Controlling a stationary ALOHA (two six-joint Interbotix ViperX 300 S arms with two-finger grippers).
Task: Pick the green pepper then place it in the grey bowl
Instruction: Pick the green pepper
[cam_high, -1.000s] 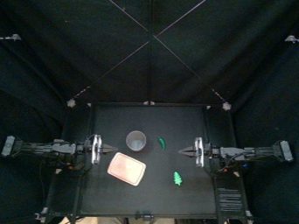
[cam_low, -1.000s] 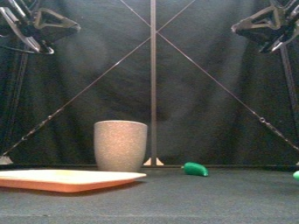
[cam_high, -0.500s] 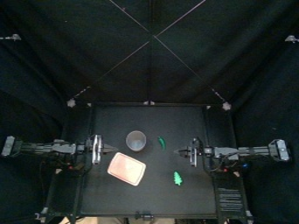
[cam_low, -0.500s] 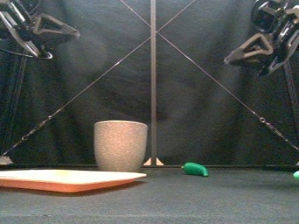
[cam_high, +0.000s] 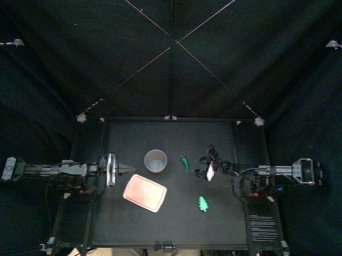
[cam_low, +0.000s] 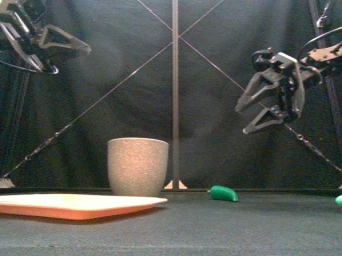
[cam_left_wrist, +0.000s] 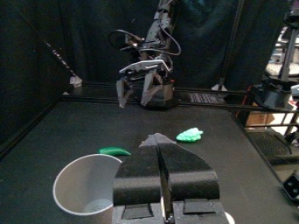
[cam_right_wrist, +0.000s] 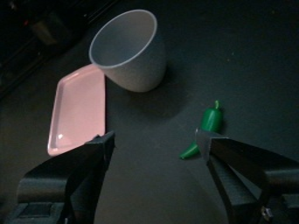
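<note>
Green, curved toy pepper (cam_low: 223, 193) lies right of the tall grey speckled cup (cam_low: 138, 165); the right claw (cam_right_wrist: 160, 147), spread wide above, should descend straddling its middle before closing.

L gripper (cam_left_wrist: 159, 142) raised at left, jaws pressed together; R gripper (cam_low: 249, 118) mid-air, jaws spread wide.

Right tool (cam_low: 245, 120) farther inward and lower, nearer the green pepper (cam_low: 223, 193) than before.
</note>
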